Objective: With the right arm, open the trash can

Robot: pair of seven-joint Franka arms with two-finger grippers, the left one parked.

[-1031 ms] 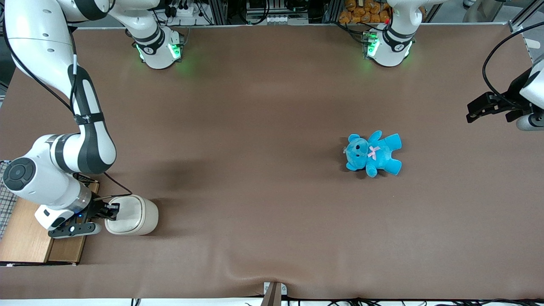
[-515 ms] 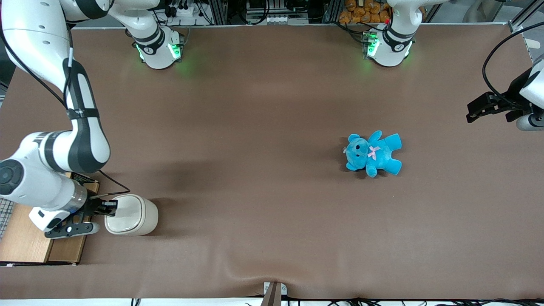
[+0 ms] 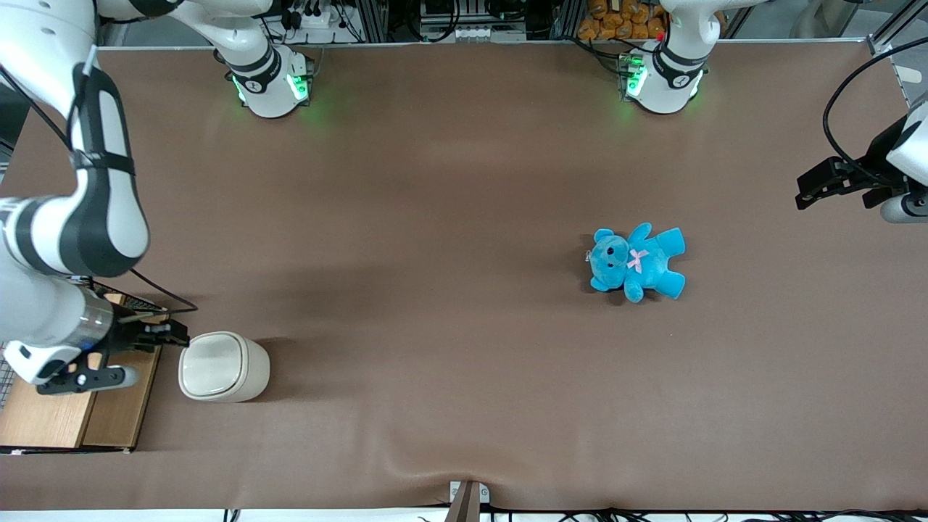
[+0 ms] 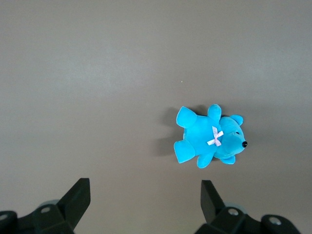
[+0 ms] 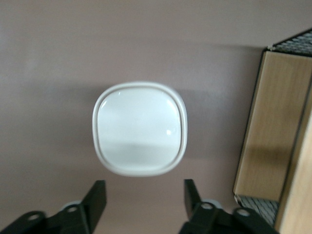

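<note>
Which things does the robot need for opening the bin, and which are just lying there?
For the job:
- trash can, lid flat on top
- gripper, open, up beside the trash can, not touching it

Just lying about:
- blue teddy bear, toward the parked arm's end of the table
- wooden box beside the trash can

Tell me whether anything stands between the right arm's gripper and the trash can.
Nothing visible does. The gripper, fingers open, hangs over the edge of the wooden box, beside the trash can, with only bare brown table between them. The can's lid lies flat and closed. The blue teddy lies toward the parked arm's end.
</note>
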